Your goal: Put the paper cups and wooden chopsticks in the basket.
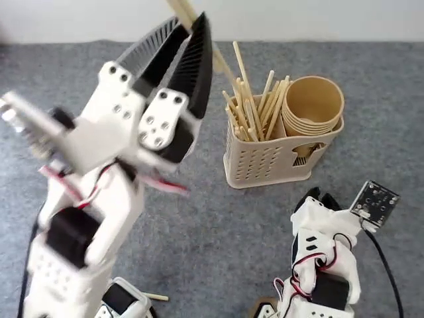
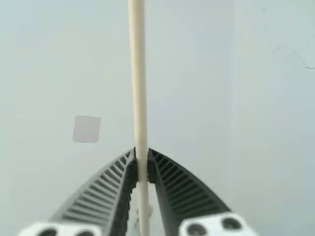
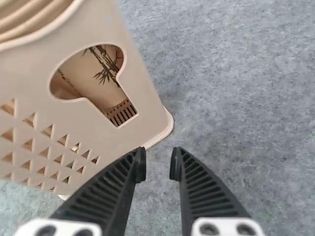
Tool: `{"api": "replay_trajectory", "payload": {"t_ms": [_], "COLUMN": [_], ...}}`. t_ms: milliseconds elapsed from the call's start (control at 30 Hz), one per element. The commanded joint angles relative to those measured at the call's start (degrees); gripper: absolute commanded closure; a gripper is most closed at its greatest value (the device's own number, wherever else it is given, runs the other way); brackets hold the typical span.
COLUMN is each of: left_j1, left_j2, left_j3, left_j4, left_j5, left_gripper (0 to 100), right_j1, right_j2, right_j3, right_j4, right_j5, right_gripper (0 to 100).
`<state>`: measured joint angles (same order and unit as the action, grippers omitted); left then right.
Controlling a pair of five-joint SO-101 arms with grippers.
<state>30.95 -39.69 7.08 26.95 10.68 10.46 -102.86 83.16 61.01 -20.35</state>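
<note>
**dropping the held chopstick into the stick side of the basket**

nearest the arm bases, what looks like a loose chopstick (image 1: 156, 297) lies on the grey table (image 1: 218, 225) beside the left arm's foot. it is likely one more to collect.

a little further out, the right gripper (image 3: 157, 160) sits low, just beside the basket (image 1: 265, 162) at the corner by the handle cut-out. its jaws are a narrow gap apart and hold nothing. it is best kept there, clear of the space above the basket.

the basket has two compartments. the stacked paper cups (image 1: 313, 99) fill one, and a bundle of wooden chopsticks (image 1: 248, 109) stands leaning in the other.

furthest up and out, the left gripper (image 2: 141, 156) is raised high and closed at its tips on a single held chopstick (image 2: 137, 73). the stick runs straight out past the fingertips. in the high view its other end slants down towards the basket's stick compartment.

to finish this step well, the left arm should:

- bring the stick's low end over the gap among the bundle, not over the cups
- tip it closer to upright and lower it until the end is inside the wall
- only then part the jaws

the pinch is thin, so a slow wrist turn should keep the stick from swivelling. letting go too high could bounce it off the leaning sticks.
</note>
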Motion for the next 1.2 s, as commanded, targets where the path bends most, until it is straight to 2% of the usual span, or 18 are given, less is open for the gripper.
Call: {"api": "replay_trajectory", "payload": {"t_ms": [0, 200, 467, 533, 600, 733, 933, 1067, 1167], "left_j1": [-0.44, 1.05, 1.41, 1.49, 1.14, 0.97, 0.35, -3.25, -5.89], "left_j2": [6.42, 14.24, 20.92, 22.15, 22.33, 17.49, 7.21, 1.41, -1.67], "left_j3": [1.89, 4.35, 13.76, 14.37, 14.37, 12.97, 8.84, 7.43, 7.69], "left_j4": [-5.8, -7.12, -7.38, -7.12, -6.51, -2.11, 6.59, 12.92, 21.27], "left_j5": [0.53, 0.62, 0.62, 1.05, 4.84, 8.97, 8.88, 8.88, 8.44], "left_gripper": [99, 99, 98, 94, 88, 80, 80, 80, 80], "right_j1": [-0.4, -0.4, -0.4, -0.4, -0.4, -0.4, -0.4, -0.4, -0.4], "right_j2": [-0.75, -0.75, -0.75, -0.75, -0.75, -0.75, -0.75, -0.75, -0.75], "right_j3": [-0.18, -0.09, -0.09, -0.09, -0.09, -0.09, -0.09, -0.09, -0.09], "right_j4": [-0.31, -0.31, -0.04, -0.13, -0.13, 0.04, 0.04, 0.13, 0.13], "right_j5": [-0.44, -0.44, -0.44, -0.35, -0.26, -0.26, -0.18, -0.18, -0.18], "right_gripper": [89.8, 89.8, 89.8, 89.8, 89.8, 89.8, 89.8, 89.8, 89.8]}}
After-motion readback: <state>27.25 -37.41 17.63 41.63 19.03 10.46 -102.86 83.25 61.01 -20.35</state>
